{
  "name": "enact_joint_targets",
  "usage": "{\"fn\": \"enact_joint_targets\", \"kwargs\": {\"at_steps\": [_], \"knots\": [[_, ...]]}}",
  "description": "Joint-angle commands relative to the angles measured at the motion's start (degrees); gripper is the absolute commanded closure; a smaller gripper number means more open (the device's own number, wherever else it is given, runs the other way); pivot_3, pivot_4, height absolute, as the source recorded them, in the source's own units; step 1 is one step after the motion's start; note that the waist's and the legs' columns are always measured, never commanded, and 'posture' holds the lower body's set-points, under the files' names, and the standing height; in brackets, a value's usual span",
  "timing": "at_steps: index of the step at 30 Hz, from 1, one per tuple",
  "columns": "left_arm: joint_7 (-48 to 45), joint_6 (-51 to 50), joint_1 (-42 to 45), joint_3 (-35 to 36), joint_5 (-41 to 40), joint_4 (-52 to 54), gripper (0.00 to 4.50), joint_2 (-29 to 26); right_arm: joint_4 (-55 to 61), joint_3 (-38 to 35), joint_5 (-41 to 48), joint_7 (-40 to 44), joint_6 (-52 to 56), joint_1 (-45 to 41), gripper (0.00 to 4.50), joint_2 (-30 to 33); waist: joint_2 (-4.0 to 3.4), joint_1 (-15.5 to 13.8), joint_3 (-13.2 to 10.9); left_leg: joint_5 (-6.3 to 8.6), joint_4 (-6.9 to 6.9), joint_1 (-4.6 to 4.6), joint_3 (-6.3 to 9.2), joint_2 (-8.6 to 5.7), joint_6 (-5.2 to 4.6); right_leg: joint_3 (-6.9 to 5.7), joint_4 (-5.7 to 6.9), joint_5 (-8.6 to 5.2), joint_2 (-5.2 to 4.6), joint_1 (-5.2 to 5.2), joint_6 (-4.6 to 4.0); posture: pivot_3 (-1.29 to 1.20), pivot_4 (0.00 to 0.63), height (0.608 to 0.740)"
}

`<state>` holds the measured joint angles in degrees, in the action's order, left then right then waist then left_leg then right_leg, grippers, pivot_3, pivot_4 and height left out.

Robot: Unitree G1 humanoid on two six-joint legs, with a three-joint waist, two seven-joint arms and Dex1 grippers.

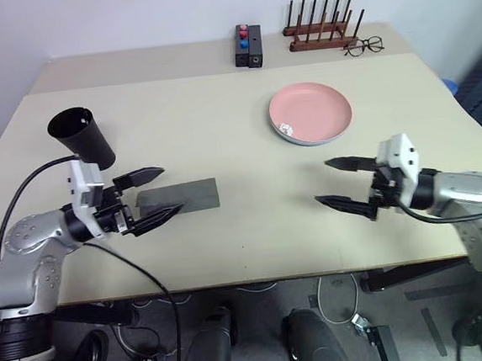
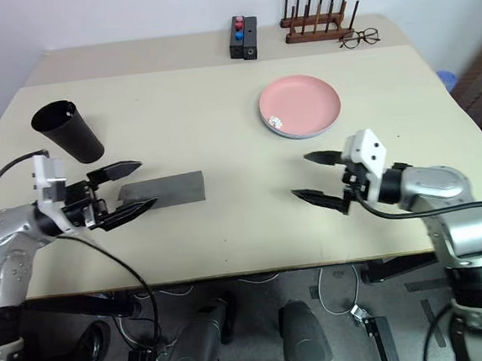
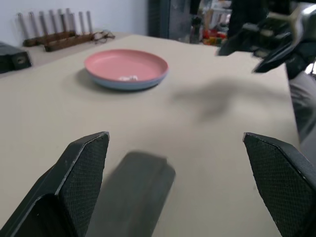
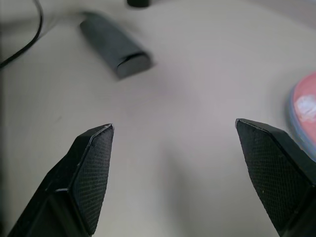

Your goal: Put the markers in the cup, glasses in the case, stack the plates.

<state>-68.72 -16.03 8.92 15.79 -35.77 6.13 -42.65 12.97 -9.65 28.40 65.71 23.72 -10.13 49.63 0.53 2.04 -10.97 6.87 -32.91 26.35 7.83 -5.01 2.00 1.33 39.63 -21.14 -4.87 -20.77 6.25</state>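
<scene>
Pink plate point(image 1: 311, 112) atop blue; grey case point(image 1: 180, 196) flat; cup point(image 1: 81, 136) upright

A pale beige table point(image 1: 255, 247) stands against a plain white wall point(image 1: 125, 17), grey floor point(image 1: 405, 318) beneath.

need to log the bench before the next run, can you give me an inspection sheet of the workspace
surface: beige table, second table section butted behind it
plates: pink plate stacked on blue plate, small white mark on the pink one
cup: black cup upright, contents not visible
case: grey glasses case lying flat, flap shut
markers, sunglasses: nothing seen
clutter: wooden peg rack, clear-lens spectacles beside it, black box with red and blue buttons
grippers: left gripper open, over the case's end; right gripper open, empty, above bare table
cables: black cable looping from the left arm
surroundings: pale wall behind, equipment on the floor below
</scene>
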Motion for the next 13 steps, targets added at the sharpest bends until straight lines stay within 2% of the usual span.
{"fn": "enact_joint_targets", "kwargs": {"at_steps": [1,5,10,13], "knots": [[-3.5,2.3,-4.1,3.2,-0.6,0.8,0.00,-2.0,1.9,-2.6,2.6,2.8,-0.9,0.2,0.49,1.6,-0.02,0.2,0.0,0.02,0.04,0.02,-0.01,0.02,-0.03,0.00,-0.18,0.02,0.00,0.02,-0.03,0.00,0.150,0.737],[-4.9,4.6,-7.4,5.2,0.3,0.1,0.00,-3.2,2.3,-3.3,2.8,2.7,-1.8,-0.7,0.49,2.0,-0.02,0.0,0.0,0.10,0.07,0.11,-0.06,0.01,-0.15,-0.01,-0.37,0.03,-0.09,-0.02,-0.02,0.00,0.150,0.737],[-3.3,6.1,-10.5,6.9,1.2,1.5,0.00,-3.3,3.2,-4.6,2.3,3.8,-3.7,2.4,0.49,2.8,-0.02,-1.2,0.0,0.11,0.10,0.11,-0.09,0.00,-0.16,-0.01,-0.41,0.04,-0.11,-0.03,-0.02,0.00,0.150,0.737],[-6.3,9.1,-13.7,6.0,3.0,-0.2,0.00,-3.8,3.5,-4.7,2.1,5.2,-4.0,4.1,0.49,4.3,-0.03,-1.4,0.0,0.12,0.09,0.12,-0.10,-0.01,-0.17,-0.01,-0.44,0.03,-0.15,-0.01,-0.02,0.00,0.150,0.737]]}}
